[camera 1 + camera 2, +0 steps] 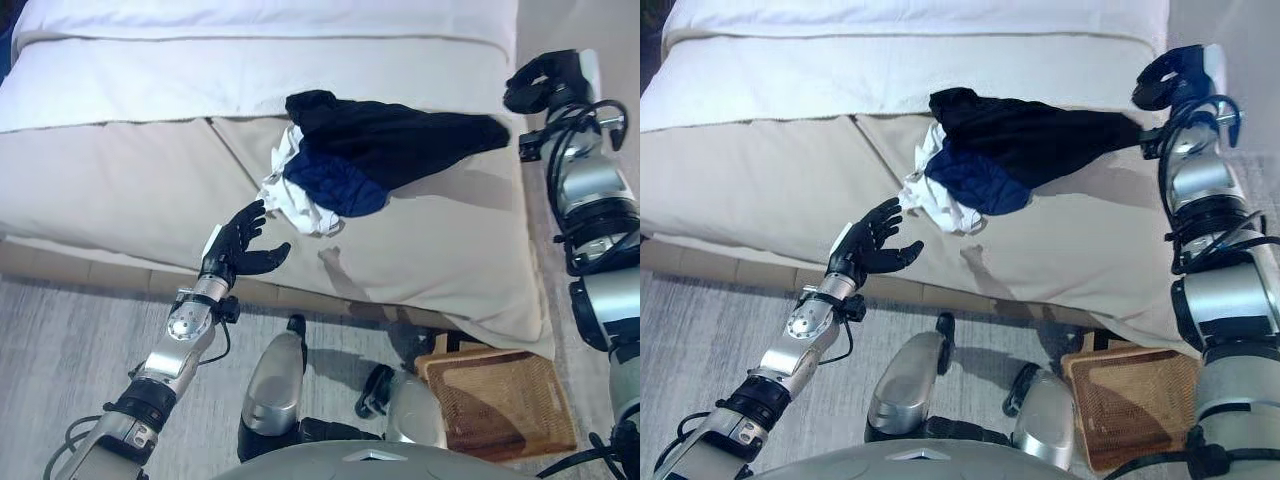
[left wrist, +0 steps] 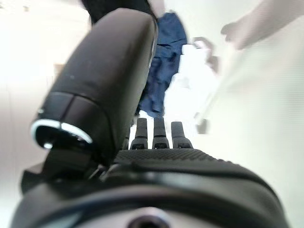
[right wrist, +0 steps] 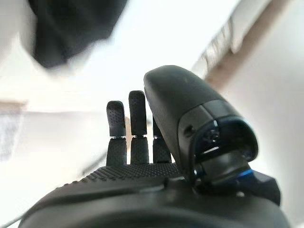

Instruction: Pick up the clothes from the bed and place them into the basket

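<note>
A heap of clothes lies on the beige bed (image 1: 120,190): a black garment (image 1: 400,135) on top, a dark blue one (image 1: 340,185) under it and a white one (image 1: 300,205) at the near left. My left hand (image 1: 238,245) hovers open at the bed's front edge, just short of the white garment, holding nothing. My right hand (image 1: 545,82) is raised beside the bed's right edge, close to the black garment's tip, fingers curled in the right wrist view (image 3: 130,128). The wicker basket (image 1: 500,400) stands on the floor at the lower right.
A white folded duvet (image 1: 260,25) runs across the bed's far side. Grey carpet (image 1: 70,340) covers the floor in front of the bed's front edge.
</note>
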Motion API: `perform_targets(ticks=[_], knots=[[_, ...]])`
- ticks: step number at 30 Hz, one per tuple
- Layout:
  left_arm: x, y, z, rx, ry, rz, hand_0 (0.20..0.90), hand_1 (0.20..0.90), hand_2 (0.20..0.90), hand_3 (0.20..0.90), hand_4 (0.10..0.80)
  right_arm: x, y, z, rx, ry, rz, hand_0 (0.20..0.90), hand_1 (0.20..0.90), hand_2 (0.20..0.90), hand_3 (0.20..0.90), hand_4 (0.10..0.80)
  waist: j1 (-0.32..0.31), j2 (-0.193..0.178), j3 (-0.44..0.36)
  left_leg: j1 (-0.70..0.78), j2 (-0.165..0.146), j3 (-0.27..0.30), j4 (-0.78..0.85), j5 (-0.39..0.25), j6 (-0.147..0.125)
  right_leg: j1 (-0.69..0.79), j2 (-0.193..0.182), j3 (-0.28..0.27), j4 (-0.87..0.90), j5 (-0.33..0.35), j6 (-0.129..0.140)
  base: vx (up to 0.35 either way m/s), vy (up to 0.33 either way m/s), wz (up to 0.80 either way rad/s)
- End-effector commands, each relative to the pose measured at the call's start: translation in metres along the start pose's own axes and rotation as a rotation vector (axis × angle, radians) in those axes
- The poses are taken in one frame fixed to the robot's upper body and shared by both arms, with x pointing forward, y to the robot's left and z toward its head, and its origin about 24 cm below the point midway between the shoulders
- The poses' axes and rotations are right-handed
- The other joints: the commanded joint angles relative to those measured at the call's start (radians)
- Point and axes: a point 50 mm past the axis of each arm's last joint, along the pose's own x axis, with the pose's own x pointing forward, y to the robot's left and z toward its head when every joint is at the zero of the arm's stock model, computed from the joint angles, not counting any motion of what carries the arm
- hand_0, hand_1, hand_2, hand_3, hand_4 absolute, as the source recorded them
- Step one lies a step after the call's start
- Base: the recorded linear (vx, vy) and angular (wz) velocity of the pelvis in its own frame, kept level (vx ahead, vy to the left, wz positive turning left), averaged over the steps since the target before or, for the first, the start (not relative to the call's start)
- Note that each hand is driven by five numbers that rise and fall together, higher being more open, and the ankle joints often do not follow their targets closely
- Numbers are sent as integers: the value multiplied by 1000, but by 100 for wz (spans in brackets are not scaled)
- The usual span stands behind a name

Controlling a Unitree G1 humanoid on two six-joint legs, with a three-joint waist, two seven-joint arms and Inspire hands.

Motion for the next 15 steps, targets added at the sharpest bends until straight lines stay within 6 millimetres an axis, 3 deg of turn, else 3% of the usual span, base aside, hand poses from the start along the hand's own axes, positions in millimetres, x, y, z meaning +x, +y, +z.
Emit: perform_targets(ticks=[1,9,13,15], knots=[[-5,-7,-1,10,-43,-20,900,900,900,900,800,5,-46,47,13,-228,-137,300,300,300,200,100,-53,-23,-241,76,29,65,-14,-100,-16,63,57,25,-181,96,-28,1,-19,-4],[-10,-6,-18,76,35,-44,900,900,900,900,800,0,-84,68,-94,-328,-215,300,300,300,200,100,-109,-32,-308,150,22,86,-211,-19,-28,89,87,57,-319,176,15,-16,-1,-11],[-10,-3,-25,83,65,-43,900,900,900,900,800,-2,-101,65,-103,-311,-234,300,300,300,200,100,-141,-35,-323,181,22,108,-279,-1,-34,94,93,78,-392,222,36,-30,-5,-17],[-8,-4,-26,85,63,-38,900,900,900,900,800,-2,-100,60,-114,-301,-194,300,300,300,200,100,-152,-35,-324,191,22,120,-307,7,-38,99,97,77,-425,239,41,-30,2,-15]])
